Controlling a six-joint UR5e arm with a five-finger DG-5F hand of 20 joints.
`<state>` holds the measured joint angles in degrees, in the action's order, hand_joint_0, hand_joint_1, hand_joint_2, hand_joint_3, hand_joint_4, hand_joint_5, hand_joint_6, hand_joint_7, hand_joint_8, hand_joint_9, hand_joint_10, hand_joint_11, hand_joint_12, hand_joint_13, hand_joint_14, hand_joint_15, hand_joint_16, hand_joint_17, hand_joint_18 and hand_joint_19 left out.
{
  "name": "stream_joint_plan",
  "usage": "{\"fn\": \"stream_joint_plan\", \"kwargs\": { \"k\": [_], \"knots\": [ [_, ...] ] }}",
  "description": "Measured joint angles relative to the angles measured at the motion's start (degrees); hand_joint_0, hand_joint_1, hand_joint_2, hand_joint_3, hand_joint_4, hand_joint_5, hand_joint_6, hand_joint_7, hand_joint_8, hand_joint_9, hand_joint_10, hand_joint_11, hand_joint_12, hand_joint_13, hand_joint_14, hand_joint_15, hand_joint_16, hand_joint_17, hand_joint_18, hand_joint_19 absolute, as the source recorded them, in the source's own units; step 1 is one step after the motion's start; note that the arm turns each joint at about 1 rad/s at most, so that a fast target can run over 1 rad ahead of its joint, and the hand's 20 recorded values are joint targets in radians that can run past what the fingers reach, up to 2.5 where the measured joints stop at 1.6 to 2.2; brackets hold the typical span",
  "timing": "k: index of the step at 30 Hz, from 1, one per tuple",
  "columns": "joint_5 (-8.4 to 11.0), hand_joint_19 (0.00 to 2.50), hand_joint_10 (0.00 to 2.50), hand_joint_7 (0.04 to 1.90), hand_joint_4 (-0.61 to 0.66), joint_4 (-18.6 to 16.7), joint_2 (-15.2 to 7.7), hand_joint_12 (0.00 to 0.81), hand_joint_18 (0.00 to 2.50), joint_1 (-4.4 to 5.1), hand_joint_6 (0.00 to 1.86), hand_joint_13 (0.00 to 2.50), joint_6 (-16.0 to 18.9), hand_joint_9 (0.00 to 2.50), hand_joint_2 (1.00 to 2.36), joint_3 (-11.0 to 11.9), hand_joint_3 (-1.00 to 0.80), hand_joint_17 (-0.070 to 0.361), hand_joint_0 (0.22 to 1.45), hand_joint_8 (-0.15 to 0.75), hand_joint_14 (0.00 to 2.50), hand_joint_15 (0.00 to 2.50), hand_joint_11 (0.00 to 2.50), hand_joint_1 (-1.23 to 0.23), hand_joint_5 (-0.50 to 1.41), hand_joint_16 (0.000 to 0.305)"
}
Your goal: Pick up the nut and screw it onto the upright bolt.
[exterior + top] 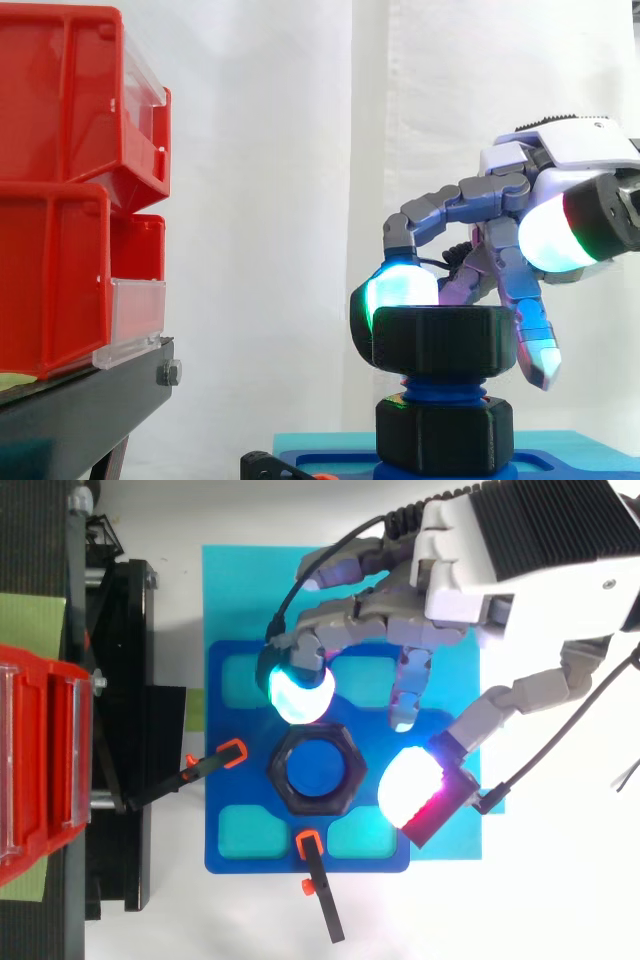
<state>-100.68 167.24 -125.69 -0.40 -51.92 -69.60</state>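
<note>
Blue tray (225,810), clamped at its near edge by an orange-tipped clamp (318,880). At its centre a black nut (445,338) sits atop the upright blue bolt (440,385). The hand (440,610) is spread over it: thumb pad (410,785) just right of the nut, one fingertip (297,692) just beyond it. Red bins (60,200) stand at far left.

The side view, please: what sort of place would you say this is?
Probably a robot lab test bench: a white curtain backdrop, red bins on a black stand, and a robot hand at a nut on a blue bolt.
</note>
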Motion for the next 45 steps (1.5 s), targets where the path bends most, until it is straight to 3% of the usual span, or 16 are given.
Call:
{"fn": "stream_joint_plan", "kwargs": {
  "k": [14,20,23,25,28,34,45],
  "knots": [
    [0.43,0.00,0.00,1.18,0.07,0.13,0.63,0.226,0.44,-0.37,0.51,0.85,-1.35,1.67,1.00,0.66,-0.50,0.038,0.52,0.106,0.00,0.00,0.02,-0.55,0.10,0.017],
    [0.64,0.00,0.00,1.24,0.05,2.00,1.66,0.198,0.58,-0.70,0.50,0.94,-1.99,1.77,1.00,0.67,-0.50,0.031,0.53,0.115,0.00,0.00,0.05,-0.55,0.11,0.014],
    [0.65,0.00,0.00,1.21,0.08,3.27,2.38,0.220,0.52,-0.89,0.50,0.90,-2.06,1.64,1.00,0.69,-0.50,0.038,0.52,0.146,0.00,0.00,0.04,-0.54,0.08,0.017],
    [0.65,0.00,0.00,1.08,0.17,3.79,2.90,0.253,0.45,-1.03,0.51,0.84,-2.07,1.50,1.00,0.85,-0.50,0.048,0.51,0.211,0.00,0.00,0.04,-0.52,0.04,0.021],
    [0.65,0.00,0.00,0.87,0.24,4.18,3.28,0.284,0.42,-1.17,0.50,0.79,-2.06,1.38,1.00,1.44,-0.50,0.064,0.50,0.239,0.00,0.00,0.05,-0.52,-0.03,0.028],
    [0.90,0.00,0.00,0.69,0.20,4.28,3.40,0.327,0.35,-1.19,0.50,0.66,-2.05,1.14,1.00,2.93,-0.50,0.084,0.48,0.260,0.00,0.00,0.00,-0.53,-0.11,0.038],
    [1.84,0.02,0.00,0.63,0.17,0.88,2.20,0.341,0.23,-0.21,0.50,0.51,-1.68,0.88,1.00,2.52,-0.50,0.098,0.46,0.252,0.00,0.00,0.00,-0.52,-0.14,0.043]
  ]
}}
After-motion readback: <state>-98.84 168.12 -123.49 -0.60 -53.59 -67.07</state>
